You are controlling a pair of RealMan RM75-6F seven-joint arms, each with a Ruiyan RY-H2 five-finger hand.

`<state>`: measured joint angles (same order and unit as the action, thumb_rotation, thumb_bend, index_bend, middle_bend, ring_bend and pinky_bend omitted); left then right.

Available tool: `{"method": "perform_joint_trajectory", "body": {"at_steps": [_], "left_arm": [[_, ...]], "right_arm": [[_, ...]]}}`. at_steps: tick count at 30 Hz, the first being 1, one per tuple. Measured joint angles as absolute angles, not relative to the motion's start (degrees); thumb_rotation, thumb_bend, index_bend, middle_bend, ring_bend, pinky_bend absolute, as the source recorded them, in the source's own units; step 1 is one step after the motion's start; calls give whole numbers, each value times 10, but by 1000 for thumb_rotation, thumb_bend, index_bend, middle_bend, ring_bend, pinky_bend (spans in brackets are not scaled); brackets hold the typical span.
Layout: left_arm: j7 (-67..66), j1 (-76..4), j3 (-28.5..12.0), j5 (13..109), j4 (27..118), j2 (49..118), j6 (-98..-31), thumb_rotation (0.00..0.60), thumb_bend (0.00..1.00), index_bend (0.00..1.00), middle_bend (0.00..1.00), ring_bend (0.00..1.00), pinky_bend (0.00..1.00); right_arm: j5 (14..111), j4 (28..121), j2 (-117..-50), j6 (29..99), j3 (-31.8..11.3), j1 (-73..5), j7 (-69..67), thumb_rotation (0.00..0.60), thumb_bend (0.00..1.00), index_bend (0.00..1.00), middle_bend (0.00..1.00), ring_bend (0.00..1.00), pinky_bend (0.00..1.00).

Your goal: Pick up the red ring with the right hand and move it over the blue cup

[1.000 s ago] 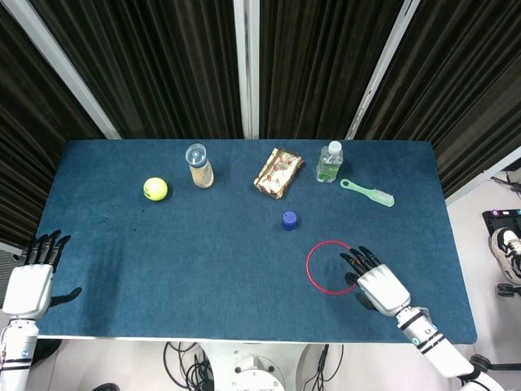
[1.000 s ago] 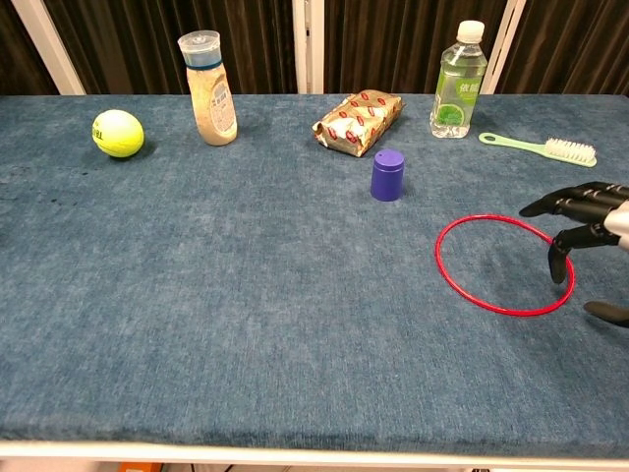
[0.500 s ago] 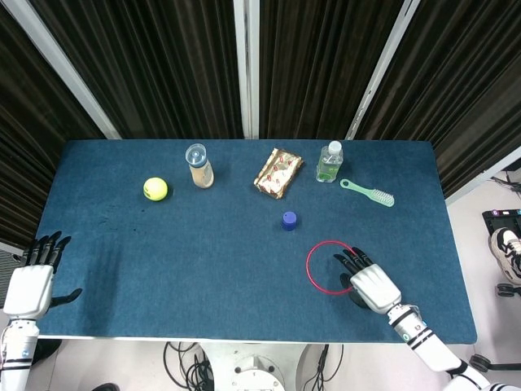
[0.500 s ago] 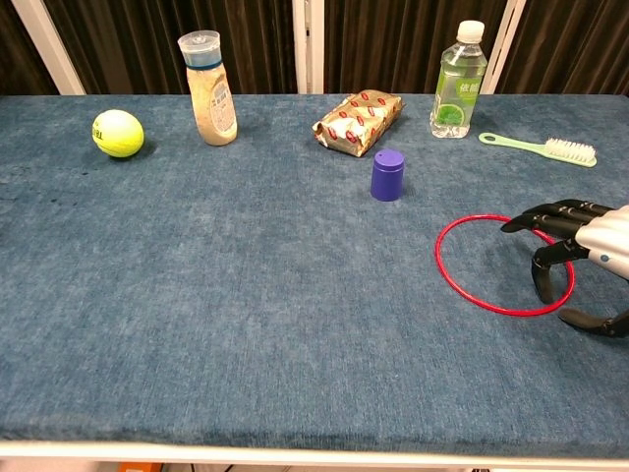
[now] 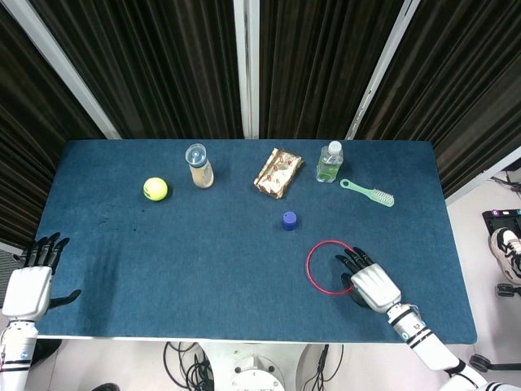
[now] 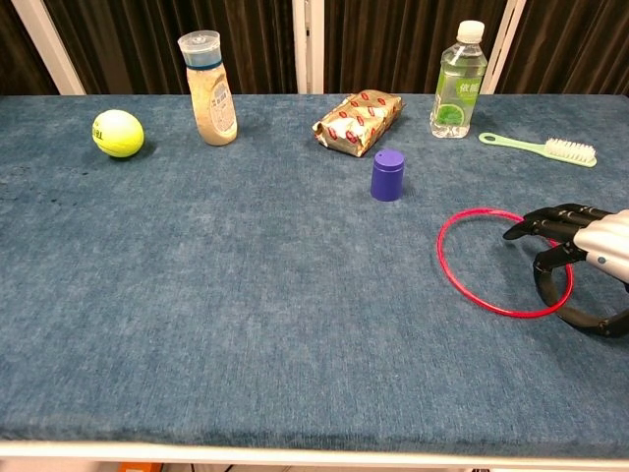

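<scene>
Your right hand [image 5: 370,279] sits at the ring's [image 5: 329,266] 4 o'clock side, near the bench's [image 5: 122,269] front edge, with bare blue cloth to its right before the right edge. Its fingers [image 6: 550,218] reach over the ring's right arc and its thumb lies outside the hoop on the near side; in the chest view the ring [image 6: 504,275] looks tipped up a little at the hand [image 6: 580,258], but you cannot tell whether the fingers have closed on it.

The cup [image 5: 289,220] stands at the ring's 11 o'clock, well apart from it, with open cloth between the two. Nothing lies on that line.

Beyond the cup, along the far side, you have the packet [image 5: 278,172] at its 12 o'clock, the green bottle [image 5: 330,161] at 1 o'clock and the brush [image 5: 368,193] at 3 o'clock. The jar [image 5: 199,166] and ball [image 5: 155,189] sit far off at 10 o'clock.

Your left hand [image 5: 31,277] hangs just off the bench's left front corner, fingers spread and holding nothing.
</scene>
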<state>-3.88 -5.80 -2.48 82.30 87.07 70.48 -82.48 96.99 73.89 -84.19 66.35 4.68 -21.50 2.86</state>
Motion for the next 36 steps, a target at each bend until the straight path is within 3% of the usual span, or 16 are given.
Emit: {"method": "perform_joint_trajectory", "body": {"at_steps": [18,24,36], "left_arm": [[-35,-63,-26,827,866,705,-821,600,56,100,0,0,0],[-38,-66,-26,829,870,704,-817,600,56,100,0,0,0],[-57,-66,-26,823,888,698,-816,600,56,100,0,0,0]], "right_arm": [[951,782,-808,674,24,-229,20,600,344,630,147,0,0],[928,821,-777,623,-13,-276,23,600,345,632,148,0,0],[836,855,-758,447,-94,-417,39,600,348,632,148,0,0]]}}
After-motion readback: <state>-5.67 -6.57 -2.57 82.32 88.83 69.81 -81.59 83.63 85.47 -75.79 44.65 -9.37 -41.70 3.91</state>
